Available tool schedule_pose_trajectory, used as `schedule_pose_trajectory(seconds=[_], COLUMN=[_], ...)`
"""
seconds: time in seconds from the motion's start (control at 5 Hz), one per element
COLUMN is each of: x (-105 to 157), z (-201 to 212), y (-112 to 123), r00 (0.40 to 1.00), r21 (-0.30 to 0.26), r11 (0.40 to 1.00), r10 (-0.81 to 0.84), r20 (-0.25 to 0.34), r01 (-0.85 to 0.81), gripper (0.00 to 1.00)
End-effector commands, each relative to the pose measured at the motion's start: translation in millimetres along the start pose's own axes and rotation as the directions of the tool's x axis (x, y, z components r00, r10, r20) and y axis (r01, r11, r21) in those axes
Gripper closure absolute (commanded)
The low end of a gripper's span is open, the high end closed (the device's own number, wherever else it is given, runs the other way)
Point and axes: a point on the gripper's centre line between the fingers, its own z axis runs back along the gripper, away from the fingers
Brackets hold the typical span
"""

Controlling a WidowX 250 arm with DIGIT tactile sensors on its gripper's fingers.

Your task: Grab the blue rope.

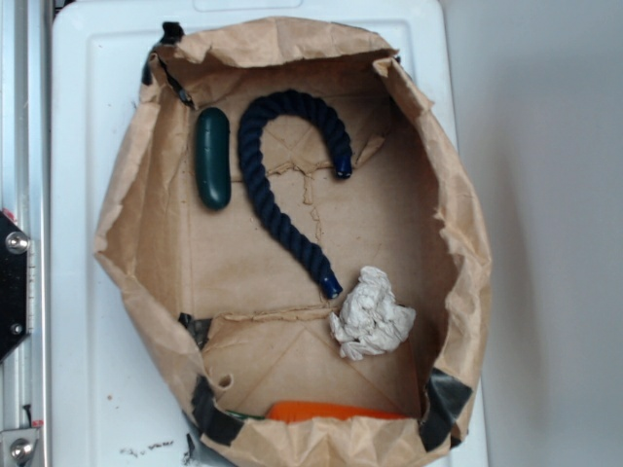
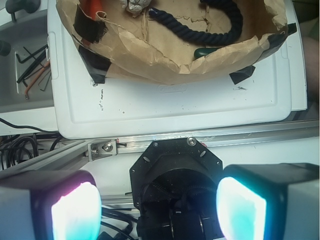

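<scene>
- Lying on the floor of the open paper bag [image 1: 127, 243], the rope [image 1: 265, 185] is forming a hook: its arch is curving at the far end, and its long leg is running toward the near right.
- Sitting just left of the rope, apart from it, is the green capsule [image 1: 213, 158]; this is not the target.
- Resting just beside the rope's near sealed end is the paper wad [image 1: 371, 314]; an orange item [image 1: 331, 412] is showing at the near wall.
- Hanging outside the bag, over the rail [image 2: 200, 137] beside the white lid [image 2: 175, 107], the gripper [image 2: 159, 209] is standing wide open and holding nothing; both pads [image 2: 240, 206] are glowing and well apart.
- Judging the step: the approach is not yet begun, so the arm is needing to travel over the bag wall first.
- Aiming for the straight middle of the long leg is advisable, since it is lying clear of capsule, wad and walls.
- Setting the jaws across the rope, not along it, is advisable.
- Descending until the pads are straddling the rope is advisable; the crumpled walls could be snagging a low approach.
</scene>
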Motion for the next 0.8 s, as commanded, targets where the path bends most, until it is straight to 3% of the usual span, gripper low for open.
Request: schedule_pose_trajectory(seconds=[0.0,0.6], x=[0.0,99.3], z=[0.0,-39.9], y=[0.0,14.5], r00=[1.000,0.999], r21=[0.000,-0.089], r11=[1.000,0.996], r10=[0.000,0.034], r20=[0.000,0.031], r01=[0.000,-0.031], gripper=[0.00,0.00])
